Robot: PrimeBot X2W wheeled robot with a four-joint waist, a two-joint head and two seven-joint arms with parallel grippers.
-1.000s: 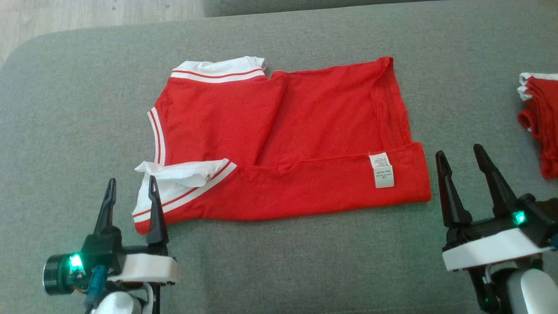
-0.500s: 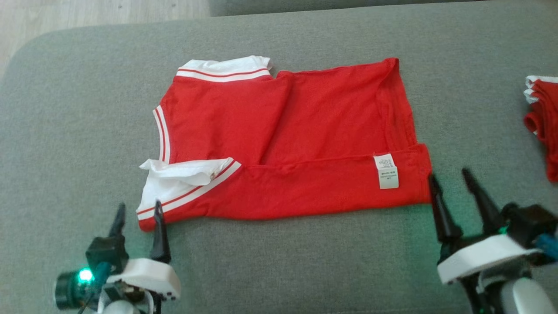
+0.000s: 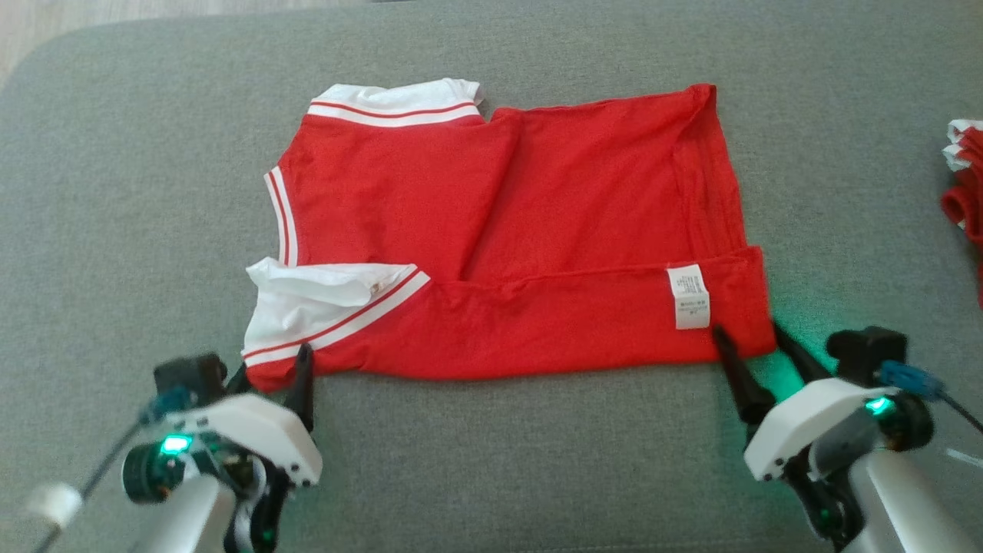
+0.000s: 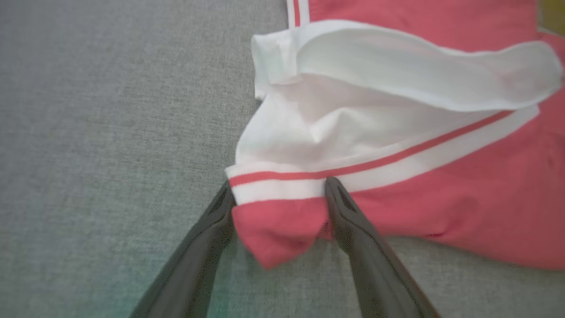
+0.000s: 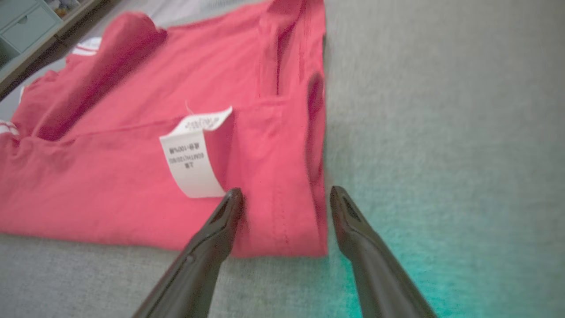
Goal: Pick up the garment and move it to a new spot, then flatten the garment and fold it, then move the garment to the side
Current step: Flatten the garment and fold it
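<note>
The red shirt lies spread on the grey sofa cushion at the middle of the head view, its near edge folded up into a long band. A white sleeve with red stripes sits at the shirt's 8 o'clock corner, and a white care label at its 4 o'clock.

The left gripper is at 7 o'clock in the head view. In the left wrist view its fingers stand apart on either side of the red corner just under the striped cuff (the cloth fills the gap between them, not pinched).

The right gripper is at 4 o'clock, also spread. In the right wrist view one finger rests on the red fabric just beside the label, and the other lies off the hem on the cushion, so the shirt's corner sits between them.

A second red garment lies at 3 o'clock, well apart.
</note>
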